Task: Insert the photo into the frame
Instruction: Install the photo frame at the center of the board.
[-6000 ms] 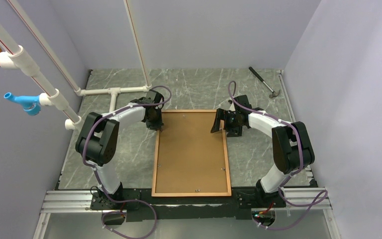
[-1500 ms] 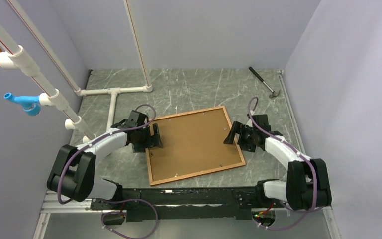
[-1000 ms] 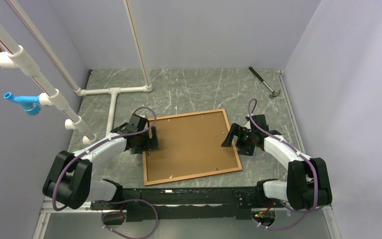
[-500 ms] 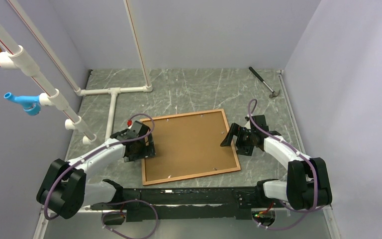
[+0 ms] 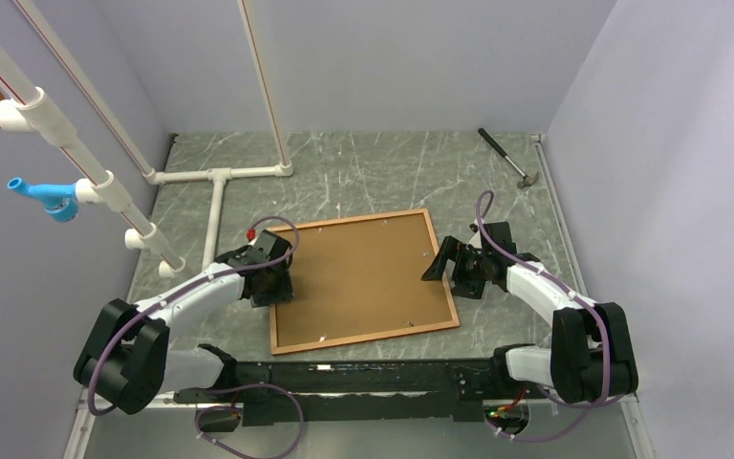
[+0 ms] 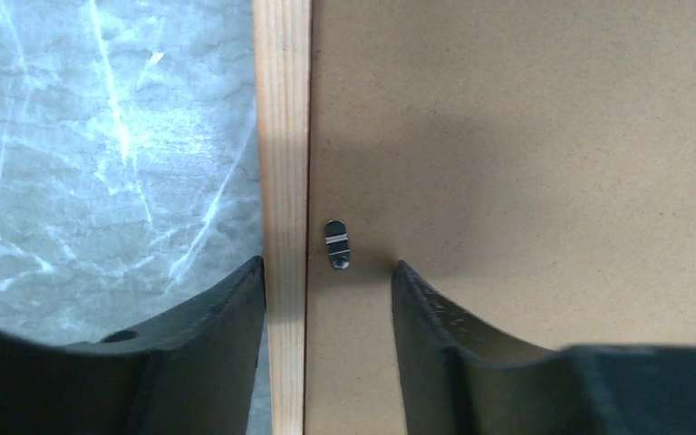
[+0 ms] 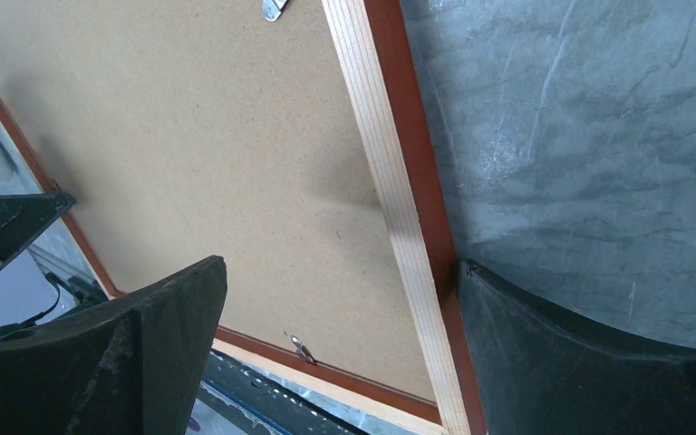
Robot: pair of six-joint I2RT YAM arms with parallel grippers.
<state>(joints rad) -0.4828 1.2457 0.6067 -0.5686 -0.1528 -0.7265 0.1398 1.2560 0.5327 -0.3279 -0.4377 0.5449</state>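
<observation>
Frame swung round; left tool [image 5: 274,283] narrowing at a clip [image 6: 336,245]

The frame [image 5: 365,338] lies back-up on the surface [image 5: 363,172], now skewed sideways instead of lengthwise, backing [image 5: 363,277] in, no photo in view. Left tool's jaws, drawing in but apart, straddle the left rail and clip. The right tool [image 5: 444,263] gapes over the right rail, so unclipping likely comes next.
</observation>
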